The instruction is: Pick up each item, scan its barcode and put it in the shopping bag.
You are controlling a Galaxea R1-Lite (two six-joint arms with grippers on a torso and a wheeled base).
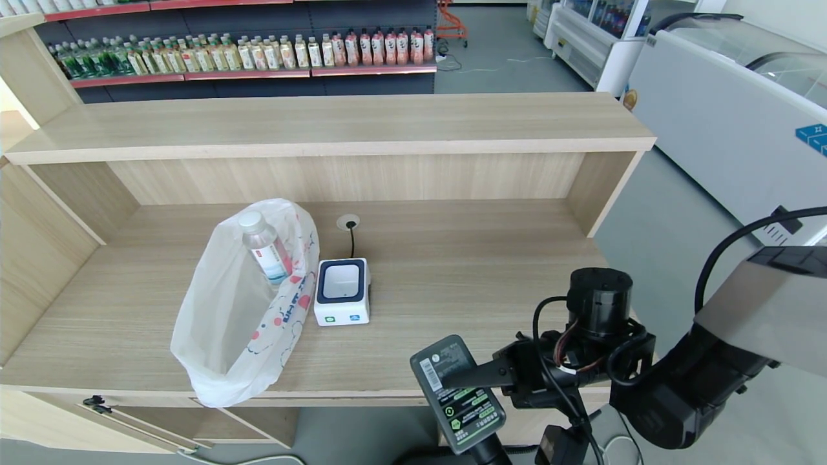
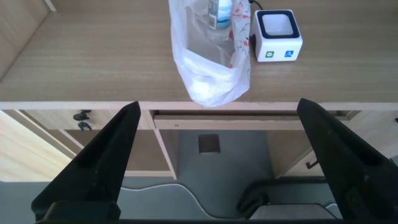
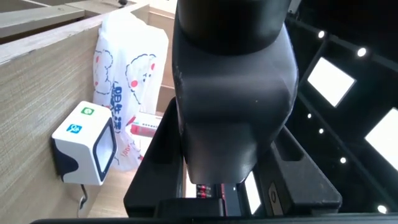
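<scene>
One bottle [image 1: 261, 248] stood inside the shopping bag [image 1: 219, 323], so that item was judged done. A second item, a dark flat pack [image 1: 466, 413], was held off the near edge of the worktop [image 1: 452, 271] in the right pincer [image 1: 481, 376]. Whether this pack had been scanned could not be told. It was judged not yet bagged, so scanning (if due) and the drop into the bag remained. No other loose items were seen on the worktop. The right pincer was closed on the pack, its fingers clamping the pack's two flat faces across the middle. A white barcode label at the pack's far end faced upward. The scanner [image 1: 342, 290] sat ahead and to the left of this pincer, well apart from it, with its window facing up. As a judgement, the label would have to be turned down toward that window. The bag stood farther left again, just beside the scanner on the side away from the pincer, mouth open. The left pincer [image 2: 217, 109] hung off the worktop's near edge, above its height, its fingers [image 2: 93, 168] spread wide and holding nothing, with the bag ahead of it.
</scene>
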